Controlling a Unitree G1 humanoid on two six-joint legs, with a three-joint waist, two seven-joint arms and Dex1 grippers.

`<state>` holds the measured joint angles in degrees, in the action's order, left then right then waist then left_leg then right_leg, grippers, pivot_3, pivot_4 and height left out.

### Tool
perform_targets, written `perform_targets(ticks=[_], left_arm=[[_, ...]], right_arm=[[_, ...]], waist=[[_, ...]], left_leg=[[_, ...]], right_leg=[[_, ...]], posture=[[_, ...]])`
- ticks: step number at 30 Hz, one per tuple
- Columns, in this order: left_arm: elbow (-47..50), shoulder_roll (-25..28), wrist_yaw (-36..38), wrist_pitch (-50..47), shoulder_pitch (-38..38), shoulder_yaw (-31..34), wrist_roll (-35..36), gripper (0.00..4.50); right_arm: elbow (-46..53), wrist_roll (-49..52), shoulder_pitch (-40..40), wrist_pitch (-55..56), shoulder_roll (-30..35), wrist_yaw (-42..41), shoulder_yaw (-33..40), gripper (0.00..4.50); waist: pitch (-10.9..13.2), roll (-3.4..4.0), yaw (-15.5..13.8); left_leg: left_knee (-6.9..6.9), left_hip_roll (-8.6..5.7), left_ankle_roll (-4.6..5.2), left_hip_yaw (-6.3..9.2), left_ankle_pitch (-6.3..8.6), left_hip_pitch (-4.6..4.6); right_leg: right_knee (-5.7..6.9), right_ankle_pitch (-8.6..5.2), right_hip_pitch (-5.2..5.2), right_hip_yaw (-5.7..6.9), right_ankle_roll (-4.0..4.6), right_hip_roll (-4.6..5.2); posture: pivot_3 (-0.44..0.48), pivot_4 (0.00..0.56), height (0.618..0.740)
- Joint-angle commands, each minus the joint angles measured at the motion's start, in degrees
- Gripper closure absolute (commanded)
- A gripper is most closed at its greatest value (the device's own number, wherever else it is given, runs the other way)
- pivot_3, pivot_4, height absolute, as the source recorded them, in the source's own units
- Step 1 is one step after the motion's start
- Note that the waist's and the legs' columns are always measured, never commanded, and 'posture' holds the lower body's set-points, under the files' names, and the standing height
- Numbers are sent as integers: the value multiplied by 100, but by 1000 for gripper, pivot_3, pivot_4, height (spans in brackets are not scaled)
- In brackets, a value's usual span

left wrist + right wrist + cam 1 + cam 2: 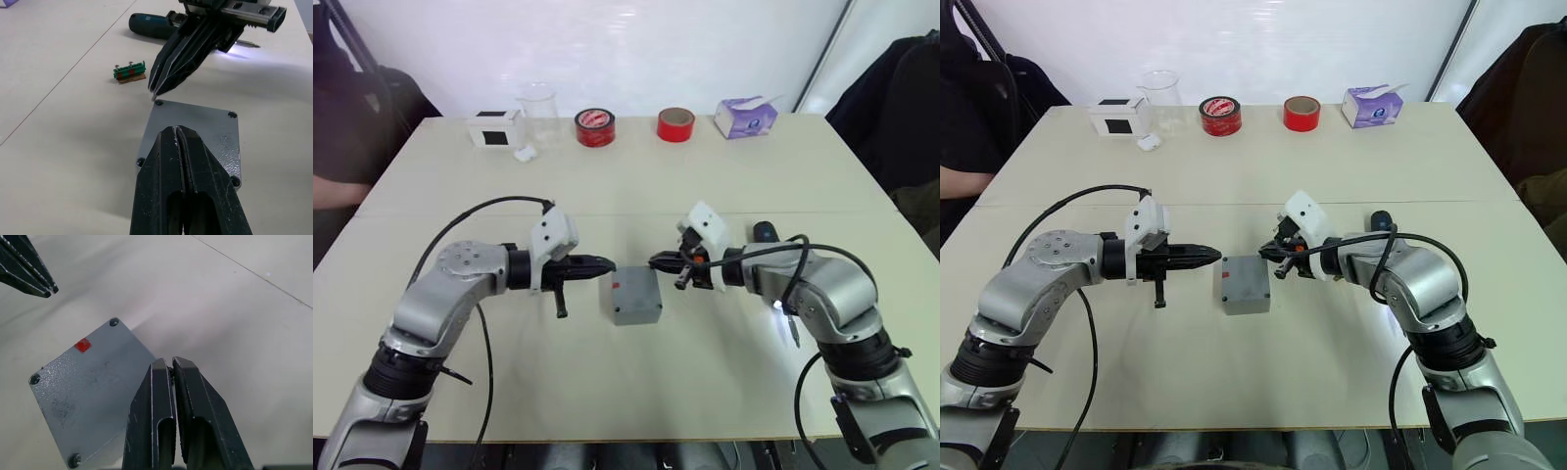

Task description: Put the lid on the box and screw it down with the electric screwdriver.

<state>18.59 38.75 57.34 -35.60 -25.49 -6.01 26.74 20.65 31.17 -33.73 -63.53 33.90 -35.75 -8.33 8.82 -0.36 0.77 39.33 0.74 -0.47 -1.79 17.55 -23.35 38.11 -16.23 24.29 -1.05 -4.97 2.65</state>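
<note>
The grey box (639, 313) stands mid-table with the flat grey lid (195, 132) lying on top of it, screw heads showing in its corners and a small red mark near one edge. My left gripper (610, 263) is shut, its tips just left of the box's far left corner. Facing it, my right gripper (654, 261) is shut as well, with its tips over the far right corner of the lid. The dark blue electric screwdriver (146, 24) lies on the table behind my right forearm, its light glowing near the bit.
A small green and red part (129, 72) lies on the table beside the right gripper. Along the far edge stand a white box with a black square (495, 128), a clear beaker (538, 108), two red tape rolls (595, 127) and a purple tissue box (745, 117).
</note>
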Motion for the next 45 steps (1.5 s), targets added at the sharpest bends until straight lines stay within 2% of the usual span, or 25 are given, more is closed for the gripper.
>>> perform_targets(ticks=[1,13,35,45], left_arm=[[104,-6,26,98,-105,-10,6,4500],[130,-27,-7,72,-93,-11,-6,4500],[206,-16,-82,41,-35,-4,-4,4500],[214,-11,-99,46,-24,-17,2,4500]], right_arm=[[289,163,-163,-76,52,-69,202,4358],[335,166,-104,-176,-24,-27,-9,4358],[-177,-128,-111,94,10,-133,-189,4358],[-146,-50,-269,7,76,-246,-53,4358]], waist=[[0,0,1],[0,0,2],[0,0,2],[0,0,2]], left_leg=[[0,0,0,0,0,0],[0,0,0,0,0,0],[0,0,0,0,0,0],[0,0,0,0,0,0]], right_leg=[[0,0,0,0,0,0],[0,0,0,0,0,0],[0,0,0,0,0,0],[-1,0,0,0,0,0]], posture=[[0,150,740],[0,150,740],[0,150,740],[0,150,740]])
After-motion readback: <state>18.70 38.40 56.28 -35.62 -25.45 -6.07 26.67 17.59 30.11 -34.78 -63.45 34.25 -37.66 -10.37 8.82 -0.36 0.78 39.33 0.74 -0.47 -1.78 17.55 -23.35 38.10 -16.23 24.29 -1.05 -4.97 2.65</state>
